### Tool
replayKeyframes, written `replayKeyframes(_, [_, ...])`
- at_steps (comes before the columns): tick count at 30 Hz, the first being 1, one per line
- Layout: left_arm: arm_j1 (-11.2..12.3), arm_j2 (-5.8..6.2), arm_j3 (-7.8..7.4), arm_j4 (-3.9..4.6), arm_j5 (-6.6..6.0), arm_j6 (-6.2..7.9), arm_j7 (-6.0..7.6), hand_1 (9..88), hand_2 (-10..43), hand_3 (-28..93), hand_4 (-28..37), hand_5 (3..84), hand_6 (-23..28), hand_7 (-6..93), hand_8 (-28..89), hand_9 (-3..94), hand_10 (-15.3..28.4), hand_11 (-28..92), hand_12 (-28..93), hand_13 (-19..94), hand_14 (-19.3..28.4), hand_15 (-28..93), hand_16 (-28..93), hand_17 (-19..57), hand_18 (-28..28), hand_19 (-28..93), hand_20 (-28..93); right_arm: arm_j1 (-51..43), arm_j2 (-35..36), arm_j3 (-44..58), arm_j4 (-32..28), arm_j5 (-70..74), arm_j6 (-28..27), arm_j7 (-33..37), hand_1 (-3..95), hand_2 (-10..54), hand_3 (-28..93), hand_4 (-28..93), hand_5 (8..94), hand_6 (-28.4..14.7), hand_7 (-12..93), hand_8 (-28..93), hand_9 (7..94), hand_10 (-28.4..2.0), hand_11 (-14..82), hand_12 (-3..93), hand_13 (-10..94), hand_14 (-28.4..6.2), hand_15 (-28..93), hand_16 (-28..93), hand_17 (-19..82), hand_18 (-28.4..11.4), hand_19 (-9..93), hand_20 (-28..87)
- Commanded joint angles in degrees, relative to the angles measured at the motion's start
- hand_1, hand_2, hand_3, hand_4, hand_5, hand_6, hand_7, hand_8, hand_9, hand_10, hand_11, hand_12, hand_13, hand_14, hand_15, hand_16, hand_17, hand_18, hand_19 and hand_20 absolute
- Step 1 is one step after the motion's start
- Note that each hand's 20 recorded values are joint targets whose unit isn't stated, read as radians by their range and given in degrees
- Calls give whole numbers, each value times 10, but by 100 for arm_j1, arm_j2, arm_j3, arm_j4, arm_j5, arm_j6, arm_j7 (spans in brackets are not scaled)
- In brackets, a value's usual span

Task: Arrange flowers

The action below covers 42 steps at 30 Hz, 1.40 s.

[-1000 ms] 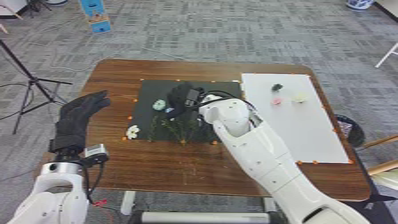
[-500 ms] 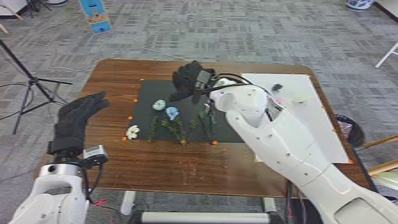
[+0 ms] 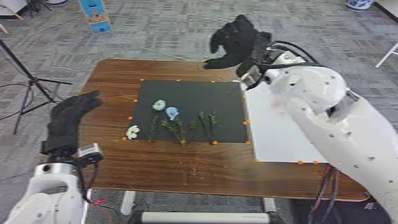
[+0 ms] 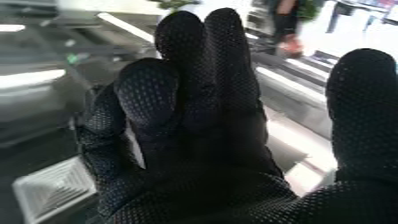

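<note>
- Lowering our right hand (image 3: 236, 44), raised over the worktop's (image 3: 178, 172) far edge with fingers loosely spread and nothing gripped, we could knock the blue flower (image 3: 171, 113), which lies close to the pale green flower (image 3: 159, 105) on the dark mat (image 3: 192, 94).
- We might pinch several green stems (image 3: 210, 122) together, because they're thin and near one another.
- Our arm (image 3: 351, 127) overhangs the white sheet (image 3: 275, 140); dipping low, we could drag it.

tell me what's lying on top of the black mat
On the black mat lie a pale green flower, a blue flower, a white flower by its left edge, and green stems. Whatever is under the mat is covered.
</note>
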Motion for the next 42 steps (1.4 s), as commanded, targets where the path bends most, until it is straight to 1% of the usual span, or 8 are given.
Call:
replayKeyframes(1, [188,-67,-80,-93,-24,67,20,262,144,711,-283,502,33,169,-92,525,133,206,105,397,135,122,-17,102,79,75,172,-1069,929,882,431,-259,119,223,219,-31,632,-166,686,6,251,-85,739,-151,392,345,640,-162,674,418,277,-259,764,673])
replayKeyframes(2, [173,-80,-45,-93,-10,67,19,262,144,711,-283,502,33,169,-92,525,133,207,105,397,135,122,-17,102,79,75,172,-1129,927,946,533,-329,212,171,220,-39,640,-167,686,5,250,-86,739,-151,391,344,641,-161,672,417,276,-259,764,673])
replayKeyframes(7, [213,-88,-32,-116,-9,17,50,261,144,712,-283,503,33,170,-92,525,133,207,106,397,135,122,-17,102,79,76,172,-1075,980,708,1337,-672,1457,-197,240,-65,642,-166,683,6,254,-85,739,-148,396,346,646,-160,669,413,277,-257,762,673])
replayKeyframes(9, [227,-101,-28,-129,-17,21,72,261,144,711,-283,503,33,169,-92,525,133,206,106,397,135,122,-17,102,79,76,172,-1052,922,694,1527,-868,1591,-324,240,-85,661,-168,680,8,261,-89,739,-147,401,347,647,-159,671,415,278,-258,761,675])
replayKeyframes(14, [234,-115,10,-149,-17,-20,105,262,144,712,-283,503,33,168,-92,525,133,206,105,398,135,122,-17,102,79,77,172,-1054,840,664,1792,-1112,1515,-499,239,-95,678,-182,669,12,269,-94,738,-144,409,348,653,-156,683,421,286,-258,766,680])
replayKeyframes(22, [333,-217,23,-204,-16,75,144,262,144,712,-283,503,33,168,-92,524,134,206,106,398,135,122,-17,102,80,77,172,-1044,544,804,2372,-1647,1414,-894,244,-95,677,-184,667,13,270,-99,763,-137,423,344,727,-123,660,414,340,-261,800,674])
replayKeyframes(33, [361,-263,53,-240,13,52,93,262,144,713,-283,502,33,167,-91,524,133,206,105,397,135,122,-17,102,80,75,171,-1149,196,1426,2923,-2413,975,-1105,254,-95,675,-184,667,16,273,-101,766,-136,424,344,735,-124,666,426,343,-262,812,669])
replayKeyframes(42, [309,-287,106,-241,30,25,84,263,144,711,-283,502,33,168,-91,524,133,206,105,398,135,122,-17,101,80,75,171,-1128,-91,1593,3254,-2752,1011,-1246,260,-95,674,-186,666,16,275,-103,770,-134,429,344,734,-125,671,428,344,-262,816,668])
